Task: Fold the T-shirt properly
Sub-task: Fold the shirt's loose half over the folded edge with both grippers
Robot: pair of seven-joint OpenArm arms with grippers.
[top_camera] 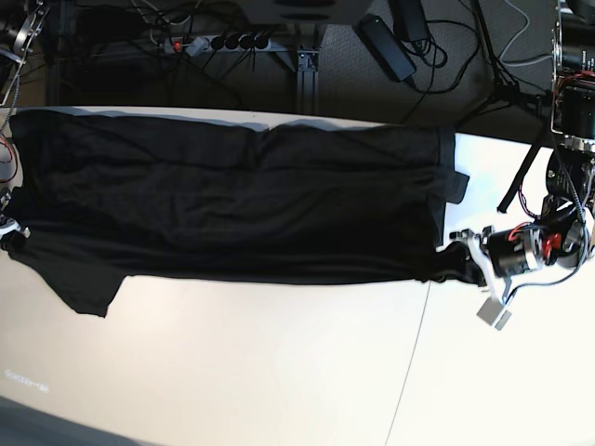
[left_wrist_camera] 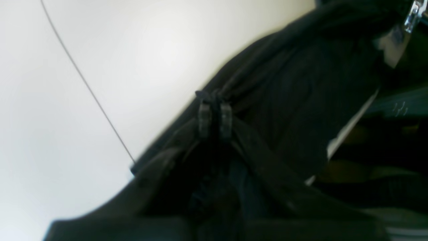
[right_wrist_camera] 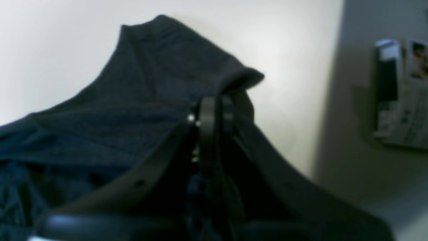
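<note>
We see the T-shirt (top_camera: pixel 242 204) stretched wide across the far half of the tabletop (top_camera: pixel 279 372), one sleeve drooping nearside. Thin, limp, light cloth, we judge; best held at corners. Left tool (left_wrist_camera: pixel 215 115) pressed together on bunched hem; right tool (right_wrist_camera: pixel 214 113) likewise pinching fabric. Far edge close behind; open room lies nearside.
</note>
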